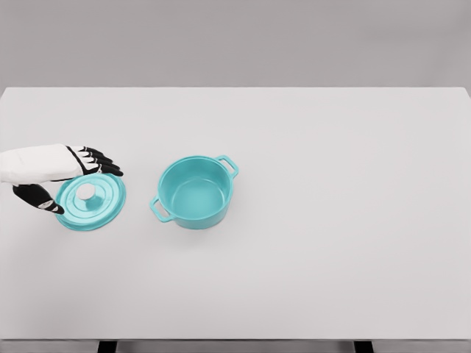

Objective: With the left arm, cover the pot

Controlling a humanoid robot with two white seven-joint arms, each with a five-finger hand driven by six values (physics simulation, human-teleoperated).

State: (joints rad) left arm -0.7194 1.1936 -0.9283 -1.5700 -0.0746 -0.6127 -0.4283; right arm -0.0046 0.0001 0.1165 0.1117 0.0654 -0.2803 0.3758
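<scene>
Your left hand (73,180) enters from the left edge, its white forearm lying level across the desk (331,220). Its black fingers (99,162) are spread above the far rim of the lid (99,206), and the thumb (37,197) reaches toward the lid's near-left rim. The hand is open around the lid; you cannot tell whether any fingertip touches it, and nothing is clamped. The lid, teal with a pale knob (87,192) at its centre, lies flat on the desk directly under and just right of the hand. Further right of the hand, near the lid but apart from it, the pot (195,193) stands upright and uncovered, one handle toward the lid's side, the other on the far side.
</scene>
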